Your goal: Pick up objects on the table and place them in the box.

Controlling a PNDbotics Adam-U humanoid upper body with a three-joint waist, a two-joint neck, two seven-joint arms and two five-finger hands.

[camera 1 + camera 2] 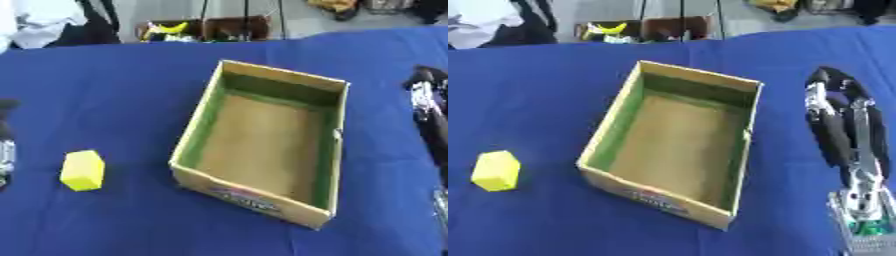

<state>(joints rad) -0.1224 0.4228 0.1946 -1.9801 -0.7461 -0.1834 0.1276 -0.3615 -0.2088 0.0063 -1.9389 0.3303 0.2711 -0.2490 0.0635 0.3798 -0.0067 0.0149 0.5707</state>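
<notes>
Blue cloth (pixel 114 90) covers the whole table in front of me, with clutter and stands beyond its far edge at twelve o'clock. Dead centre sits the cardboard box (pixel 325 87), open-topped, green along its inner walls, nothing visible on its brown floor. The yellow block (pixel 82 170) lies on the cloth out at nine o'clock from the box, well apart from it and untouched. My right hand (pixel 842 125) hangs at three o'clock, just beside the box's right wall, fingers stretched out long and relaxed, gripping nothing; I judge it's parked there, clear of the opening. My left hand (pixel 5 145) barely peeks in at the picture's left edge, near the block, and I cannot tell how its fingers are set. The block sits on the left side, so I reckon the left hand is the natural one for the pick; nothing is in the box yet.
</notes>
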